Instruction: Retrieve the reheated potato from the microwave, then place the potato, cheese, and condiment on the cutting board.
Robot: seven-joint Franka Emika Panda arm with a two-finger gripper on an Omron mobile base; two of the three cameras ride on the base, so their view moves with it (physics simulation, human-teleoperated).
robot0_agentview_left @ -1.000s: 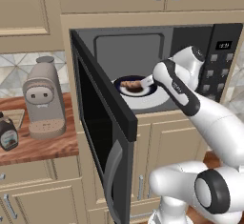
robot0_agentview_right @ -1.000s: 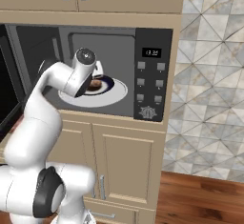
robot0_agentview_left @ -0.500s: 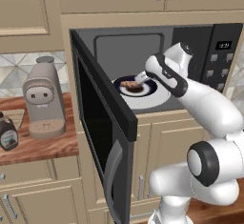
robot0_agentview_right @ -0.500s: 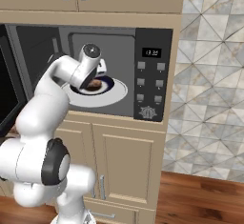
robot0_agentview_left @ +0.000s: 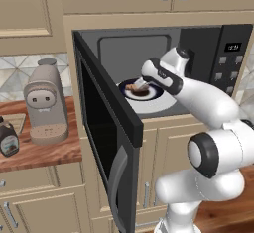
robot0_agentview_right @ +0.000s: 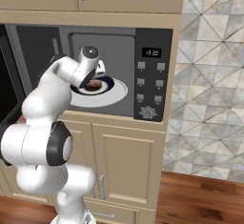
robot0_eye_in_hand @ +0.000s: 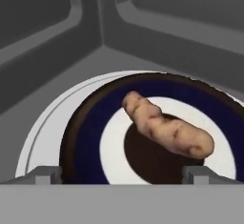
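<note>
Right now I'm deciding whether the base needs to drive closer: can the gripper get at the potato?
Probably yes. The microwave door stands open, and the open gripper hovers inside just short of the potato, which lies bare on its plate.

Beige panelled cabinets [robot0_agentview_right: 128, 166] upper and lower frame; grey triangular wall tiles [robot0_agentview_right: 209, 75] at right; wooden floor [robot0_agentview_right: 200, 199] lower right.
</note>
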